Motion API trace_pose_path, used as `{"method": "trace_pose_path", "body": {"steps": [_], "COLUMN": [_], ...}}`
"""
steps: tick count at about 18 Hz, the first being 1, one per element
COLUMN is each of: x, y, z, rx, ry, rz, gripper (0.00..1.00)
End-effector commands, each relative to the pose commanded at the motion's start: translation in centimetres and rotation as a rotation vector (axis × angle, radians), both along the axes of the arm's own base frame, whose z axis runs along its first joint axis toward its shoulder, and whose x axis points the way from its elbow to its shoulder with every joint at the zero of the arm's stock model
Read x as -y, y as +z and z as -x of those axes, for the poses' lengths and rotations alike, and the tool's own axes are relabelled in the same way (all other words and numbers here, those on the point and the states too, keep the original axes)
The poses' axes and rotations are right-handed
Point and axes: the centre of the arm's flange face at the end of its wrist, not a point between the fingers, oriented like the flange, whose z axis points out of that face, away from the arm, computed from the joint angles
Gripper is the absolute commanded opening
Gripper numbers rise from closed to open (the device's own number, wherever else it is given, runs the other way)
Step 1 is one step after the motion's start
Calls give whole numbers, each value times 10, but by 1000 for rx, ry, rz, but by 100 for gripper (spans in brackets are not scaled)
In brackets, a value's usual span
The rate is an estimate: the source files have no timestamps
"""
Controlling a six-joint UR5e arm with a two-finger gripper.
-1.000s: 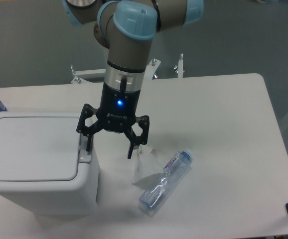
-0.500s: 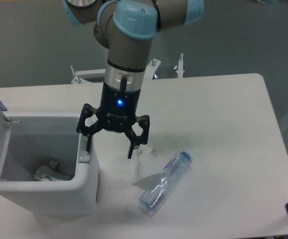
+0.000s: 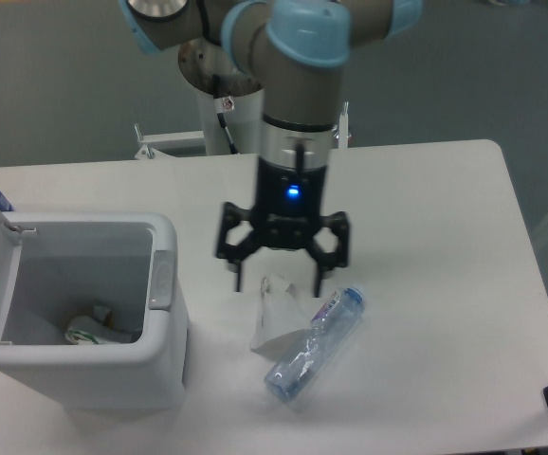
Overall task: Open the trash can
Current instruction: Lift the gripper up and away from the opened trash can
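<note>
Overhead, fingers (image 3: pixel 239 278) spread apart above white table (image 3: pixel 426 209), grey floor (image 3: pixel 56 85) beyond, trash can (image 3: pixel 94 379) lid up.

Robotics lab: UR5e arm (image 3: pixel 298 85) over plain white table (image 3: pixel 426 237), grey floor (image 3: pixel 56 85), metal stand legs behind

Just one fixed camera, up high and facing the arm's base, angled down at the table (image 3: pixel 426 190). Mid-range I think; the bin (image 3: pixel 75 370) gets clipped bottom-left.

floor (image 3: pixel 56 85) — grey (matte) | table (image 3: pixel 426 190) — white, rounded corners | light: even
</note>
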Motion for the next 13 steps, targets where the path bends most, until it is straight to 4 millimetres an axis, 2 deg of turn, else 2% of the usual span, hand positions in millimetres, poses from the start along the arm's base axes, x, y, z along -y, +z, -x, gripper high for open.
{"method": "trace_pose_path", "body": {"steps": [3, 7, 13], "x": [5, 13, 20], "y": [-27, -56, -73], "z": [20, 37, 41], "rx": [-44, -100, -131], "ry": [-20, -158, -226], "rz": [101, 207, 294], "gripper": [100, 100, 100]}}
